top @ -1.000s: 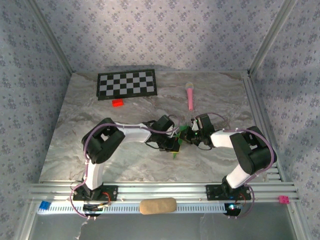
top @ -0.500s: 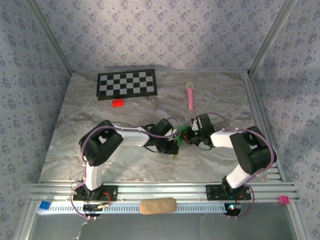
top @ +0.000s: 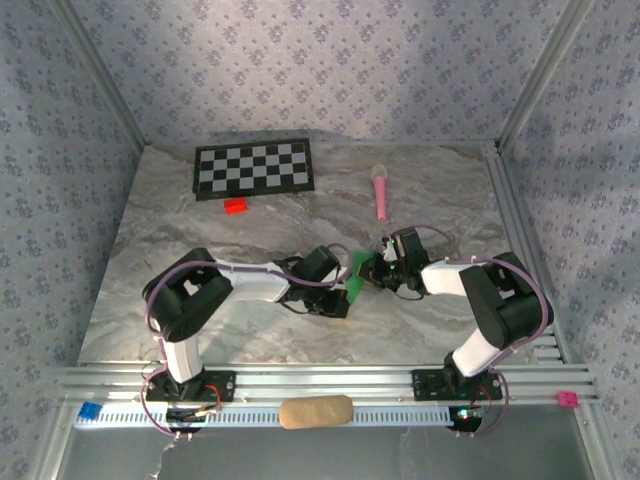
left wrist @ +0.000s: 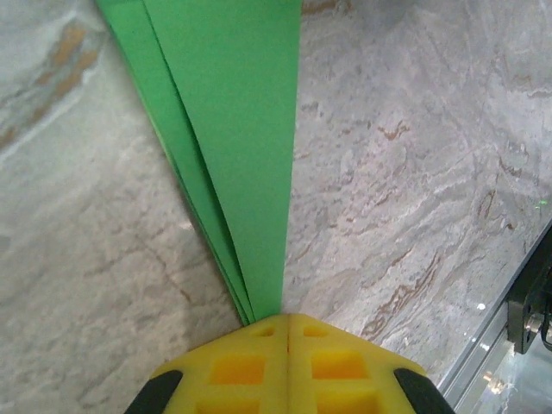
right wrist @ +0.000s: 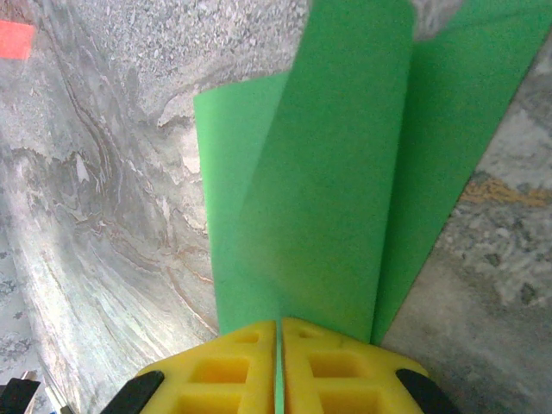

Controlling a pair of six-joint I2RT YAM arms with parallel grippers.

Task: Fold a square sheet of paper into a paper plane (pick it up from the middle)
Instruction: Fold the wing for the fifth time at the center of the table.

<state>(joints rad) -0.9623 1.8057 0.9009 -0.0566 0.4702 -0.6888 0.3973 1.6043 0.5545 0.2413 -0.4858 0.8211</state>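
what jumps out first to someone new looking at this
The bright green paper stands out at mid-table, folded and pinched in the right gripper, while the left gripper, shut on nothing, presses along its edge. Farther back lie a checkerboard and a pink toy microphone.

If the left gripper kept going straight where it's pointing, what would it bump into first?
The left gripper is pressing on the edge of the green paper, so that would crumple first. Right behind it, the table top; heights are hard to judge.
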